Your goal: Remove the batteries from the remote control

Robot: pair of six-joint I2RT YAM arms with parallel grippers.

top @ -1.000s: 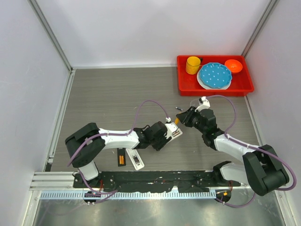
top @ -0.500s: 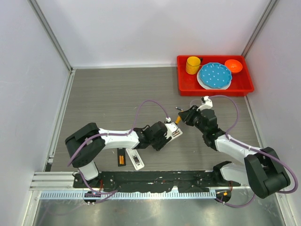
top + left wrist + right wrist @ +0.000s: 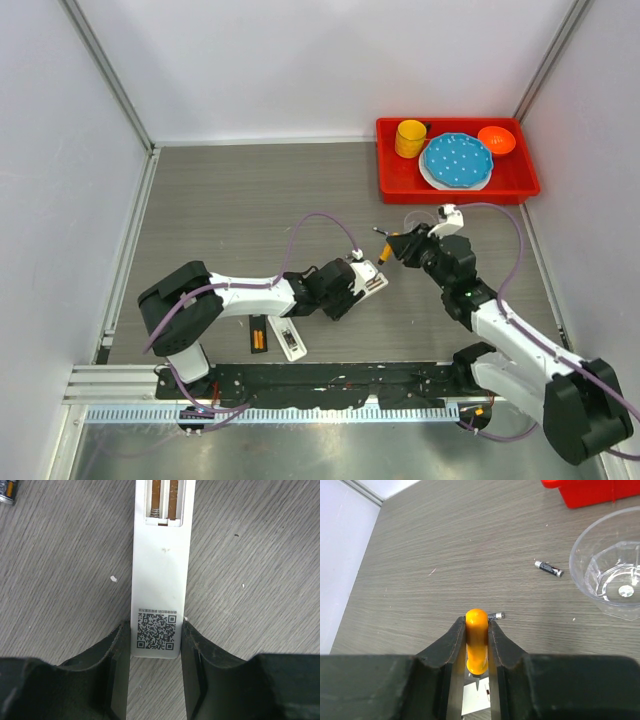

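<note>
The white remote control (image 3: 160, 570) lies back-up on the table, and my left gripper (image 3: 155, 630) is shut on its near end, by the QR label. Its battery bay (image 3: 163, 500) is open, with no batteries inside. My right gripper (image 3: 477, 622) is shut on an orange-handled screwdriver (image 3: 477, 640), whose tip hangs just above the remote (image 3: 476, 701). A loose battery (image 3: 548, 568) lies on the table, and another (image 3: 496, 615) peeks out behind the handle. From above, the left gripper (image 3: 358, 283), remote (image 3: 373, 284) and right gripper (image 3: 398, 248) are close together.
A clear plastic bowl (image 3: 607, 575) stands right of the right gripper. A red tray (image 3: 395, 185) at the back right holds a yellow cup, a blue plate and an orange bowl. A black remote (image 3: 258, 333) and a white part (image 3: 288, 338) lie near the left arm's base.
My right gripper has risen a little with the screwdriver. The left gripper and remote have stayed put.
</note>
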